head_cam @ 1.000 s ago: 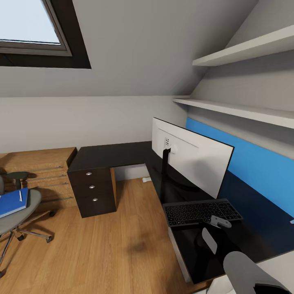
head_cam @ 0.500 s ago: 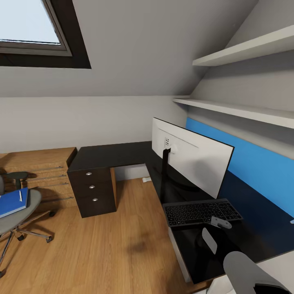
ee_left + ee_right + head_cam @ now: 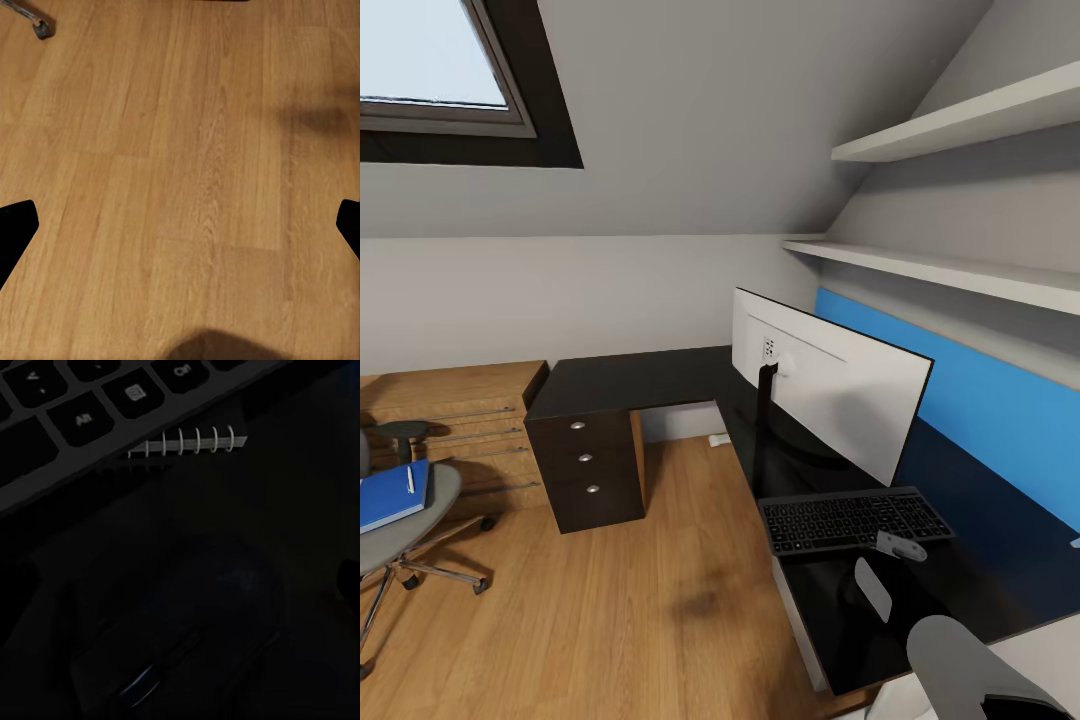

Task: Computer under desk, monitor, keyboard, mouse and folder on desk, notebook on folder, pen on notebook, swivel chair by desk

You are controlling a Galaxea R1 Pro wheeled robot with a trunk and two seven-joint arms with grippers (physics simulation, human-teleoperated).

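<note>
Right pincer (image 3: 180,607) spread wide just above mouse (image 3: 176,641), beside keyboard (image 3: 855,520); left pincer (image 3: 180,225) spread over floor. Risk: nudging mouse off counter (image 3: 640,380) when lifting away.

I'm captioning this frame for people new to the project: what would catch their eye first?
The very wide monitor, white back toward the camera, stands on the glossy black desk with the keyboard just before it. At the picture's left edge a bright blue folder with a white pen on it lies on the grey swivel chair. A skylight fills the upper left.
</note>
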